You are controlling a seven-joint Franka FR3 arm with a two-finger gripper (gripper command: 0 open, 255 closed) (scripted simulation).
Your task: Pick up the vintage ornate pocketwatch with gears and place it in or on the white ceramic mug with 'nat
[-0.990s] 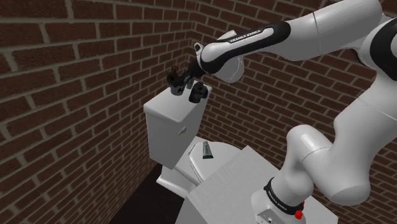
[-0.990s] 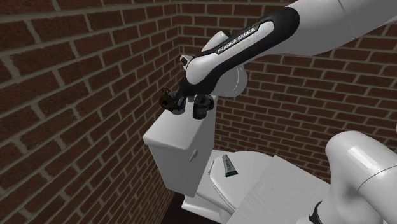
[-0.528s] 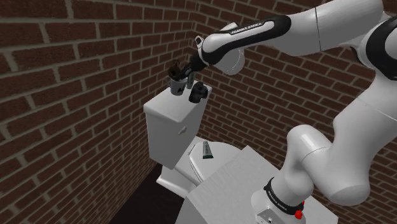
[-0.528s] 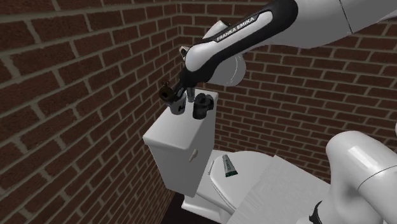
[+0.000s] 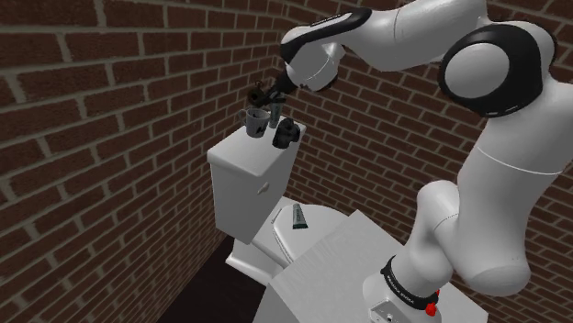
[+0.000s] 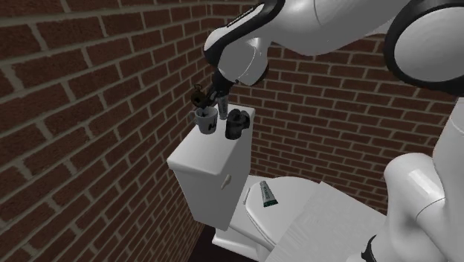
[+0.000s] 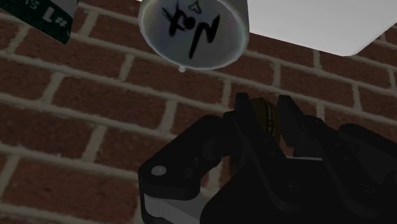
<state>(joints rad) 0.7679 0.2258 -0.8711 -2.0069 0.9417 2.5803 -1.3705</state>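
A small dark brownish pocketwatch (image 5: 254, 94) hangs in my black gripper (image 5: 261, 94), which is shut on it. It sits just above the pale grey mug (image 5: 256, 122) standing upright on the white toilet tank's lid (image 5: 241, 151). The second exterior view has the gripper (image 6: 202, 97) and watch (image 6: 197, 96) over the mug (image 6: 206, 121). In the wrist view the watch's rim (image 7: 266, 116) is clasped between the two fingers, gripper (image 7: 267, 105), and the mug's side with black lettering (image 7: 194, 28) lies beyond the fingertips.
A dark cup-like object (image 5: 287, 133) stands on the tank lid right beside the mug. A green tube (image 5: 299, 217) lies on the toilet's closed lid (image 5: 321, 229). Brick walls (image 5: 110, 138) close in behind and beside the tank.
The gripper has risen slightly with the watch in it, and the arm has swung upward. The mug, earlier partly covered by the hand, now stands exposed below it.
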